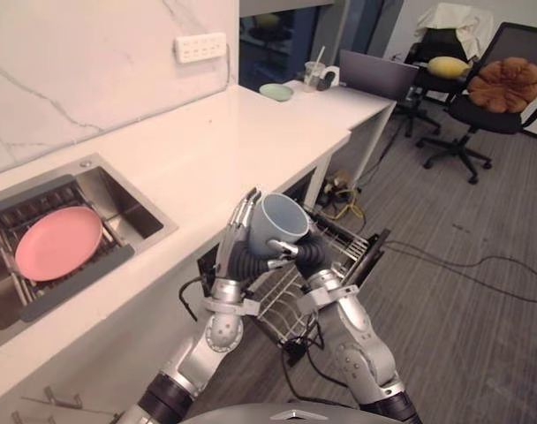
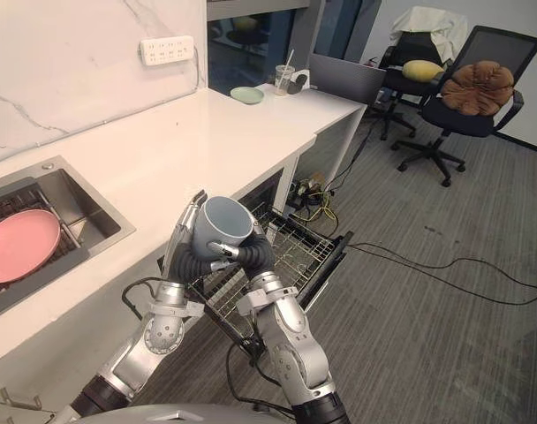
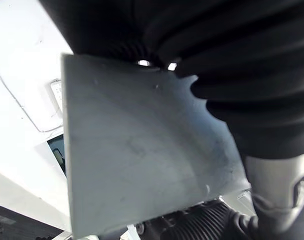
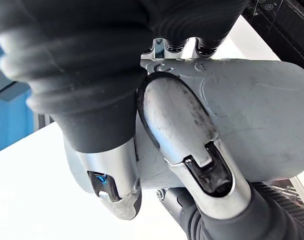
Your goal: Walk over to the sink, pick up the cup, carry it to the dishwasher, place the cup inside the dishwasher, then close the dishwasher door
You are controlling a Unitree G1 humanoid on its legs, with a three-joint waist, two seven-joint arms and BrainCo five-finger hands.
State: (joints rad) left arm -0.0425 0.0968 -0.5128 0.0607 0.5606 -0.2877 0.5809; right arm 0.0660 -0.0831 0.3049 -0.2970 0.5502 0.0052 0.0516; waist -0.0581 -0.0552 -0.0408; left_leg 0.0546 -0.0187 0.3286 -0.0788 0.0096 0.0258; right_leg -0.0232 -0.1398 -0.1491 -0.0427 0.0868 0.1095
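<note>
Pale blue-grey ceramic sits between my two hands: the cup (image 1: 280, 221) is up in the air, off the white counter (image 1: 207, 150) and just past its front edge, above the wire rack (image 2: 293, 249) of the dishwasher, which is drawn out under the counter with the dark door (image 1: 367, 254) open beyond it. The cup is tilted, its mouth turned up and towards my head.

My right hand (image 1: 297, 254) comes in from below and to the right. Its fingers (image 4: 192, 130) are curled round the cup's wall and press on it, so this hand has the cup in its grasp. My left hand (image 1: 238, 231) is on the other side, its fingers straight and pointing up, laid flat along the cup's side rather than wrapped round it. In the left wrist view the cup's wall (image 3: 142, 150) lies right against the dark cover.

To my left the steel sink (image 1: 140, 212) is set into the counter, with a pink plate (image 1: 58, 243) lying on a rack inside it. At the counter's far end stand a small green dish (image 1: 276, 91), a clear cup with a straw (image 1: 314, 75) and a laptop (image 1: 377, 75). Beyond, on the grey floor (image 1: 480, 291), is an office chair (image 1: 502, 119) with a brown cushion (image 1: 505, 84) on its seat.
</note>
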